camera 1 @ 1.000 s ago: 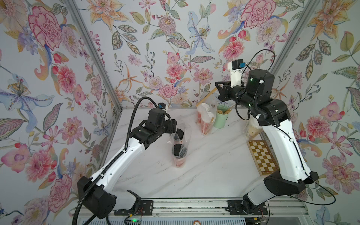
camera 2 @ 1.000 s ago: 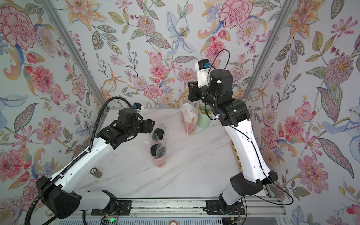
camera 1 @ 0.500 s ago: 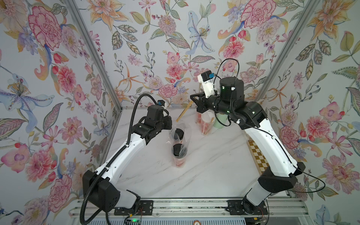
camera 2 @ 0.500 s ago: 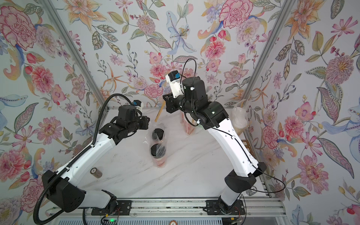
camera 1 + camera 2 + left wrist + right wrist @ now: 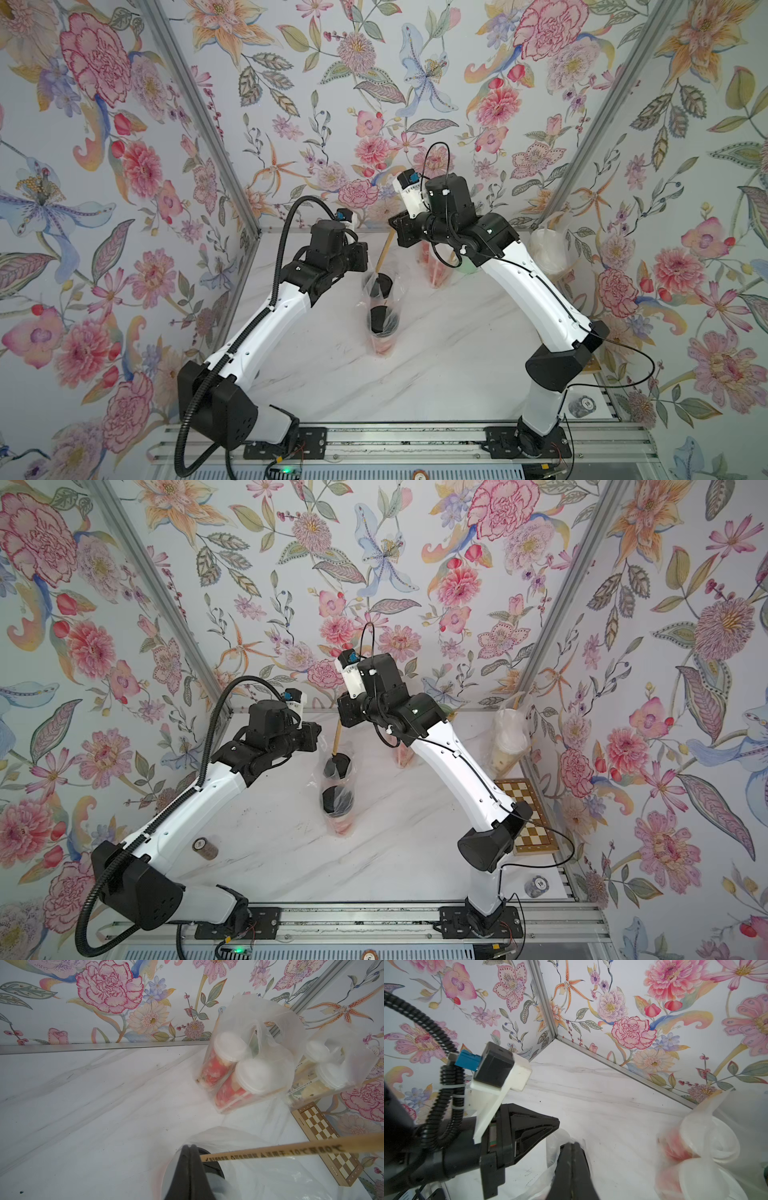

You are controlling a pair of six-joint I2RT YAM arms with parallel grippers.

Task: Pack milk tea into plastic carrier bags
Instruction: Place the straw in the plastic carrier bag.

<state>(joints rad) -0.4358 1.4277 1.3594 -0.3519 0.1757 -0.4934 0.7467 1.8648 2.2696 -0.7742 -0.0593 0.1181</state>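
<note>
Two milk tea cups with black lids (image 5: 379,318) (image 5: 335,800) stand mid-table inside a clear plastic carrier bag (image 5: 390,299) (image 5: 270,1167). My left gripper (image 5: 365,258) (image 5: 190,1147) is shut at the bag's left rim, with its film pinched at the fingers. My right gripper (image 5: 395,233) (image 5: 573,1144) is shut above the bag's far side. A brown paper-wrapped straw (image 5: 384,253) (image 5: 337,737) (image 5: 291,1148) hangs slanted from it, its lower end at the far black lid (image 5: 212,1165). The straw is hidden in the right wrist view.
A second bag holds two red white-lidded cups (image 5: 434,266) (image 5: 239,1068) (image 5: 695,1157) at the back. A third bag with two clear cups (image 5: 548,253) (image 5: 509,737) stands in the back right corner. A chessboard (image 5: 528,816) lies along the right edge. Small cylinders (image 5: 205,848) (image 5: 536,885) lie near the front.
My right arm swung left from the back right with the straw, ending over the middle bag. My left gripper went from open to shut at the bag's rim.
</note>
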